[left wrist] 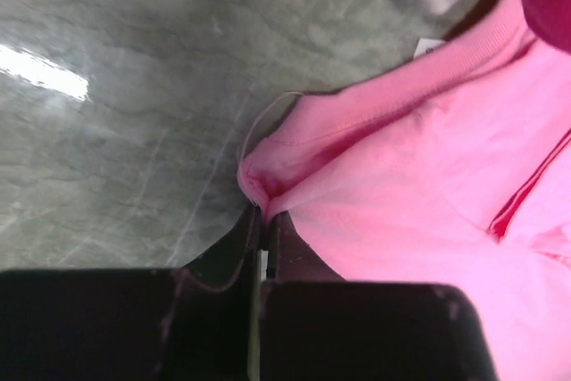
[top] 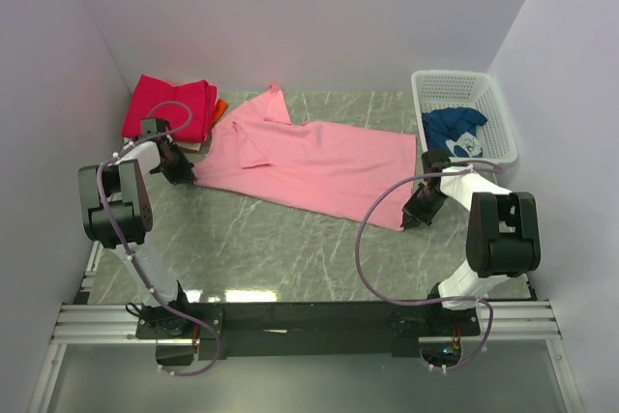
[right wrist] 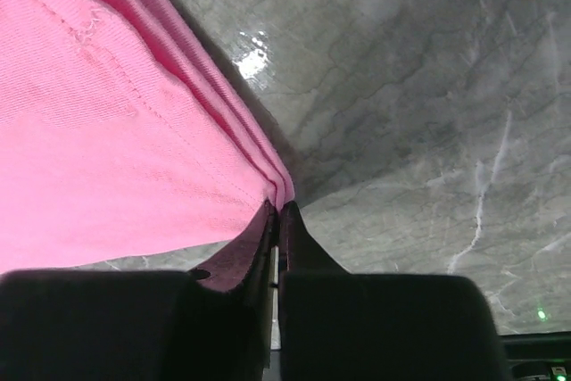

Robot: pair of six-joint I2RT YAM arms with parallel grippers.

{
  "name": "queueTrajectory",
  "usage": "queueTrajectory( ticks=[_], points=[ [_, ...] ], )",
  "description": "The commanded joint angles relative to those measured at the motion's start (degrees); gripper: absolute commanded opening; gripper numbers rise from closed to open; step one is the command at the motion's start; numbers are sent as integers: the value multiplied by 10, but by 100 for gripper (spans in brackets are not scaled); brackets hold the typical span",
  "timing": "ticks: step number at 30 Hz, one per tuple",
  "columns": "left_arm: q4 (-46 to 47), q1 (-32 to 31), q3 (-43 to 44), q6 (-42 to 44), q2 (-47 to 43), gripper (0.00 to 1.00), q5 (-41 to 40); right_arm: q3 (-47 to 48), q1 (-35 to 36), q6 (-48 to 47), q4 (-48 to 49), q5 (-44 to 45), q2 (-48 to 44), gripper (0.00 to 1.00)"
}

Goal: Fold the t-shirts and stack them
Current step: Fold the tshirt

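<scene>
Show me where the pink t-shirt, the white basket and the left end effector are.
pink t-shirt (top: 324,169): top external view, middle of the spread cloth.
white basket (top: 456,74): top external view, far rim.
left end effector (left wrist: 265,220): left wrist view, between fingertips pinching the shirt's edge.

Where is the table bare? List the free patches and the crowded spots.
Bare table runs between the pink t-shirt and the near edge, widest mid-table. A narrow strip lies behind the shirt, left of the basket. Crowded: folded stack far left, basket far right.
</scene>
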Motion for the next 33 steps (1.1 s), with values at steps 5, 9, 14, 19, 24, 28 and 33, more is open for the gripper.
queueTrajectory(
  ticks=[5,9,14,19,24,28,33],
  points=[
    [-6,17,19,14,-15,1,-40,4,3,-22,-65,78,-9,0],
    [-19,18,7,16,-31,1,-62,-5,3,-24,-81,78,-26,0],
    [-30,18,-17,12,-62,1,-76,-10,29,-19,-103,80,-39,0],
    [-50,21,-35,10,-93,1,-87,-16,65,0,-122,84,-49,0],
    [-56,32,-57,10,-114,1,-119,-25,96,25,-137,88,-59,0],
    [-61,40,-65,13,-122,11,-120,-38,119,39,-145,89,-76,0],
    [-79,39,-48,19,-135,66,-145,-28,122,39,-164,106,-82,37]
  ],
)
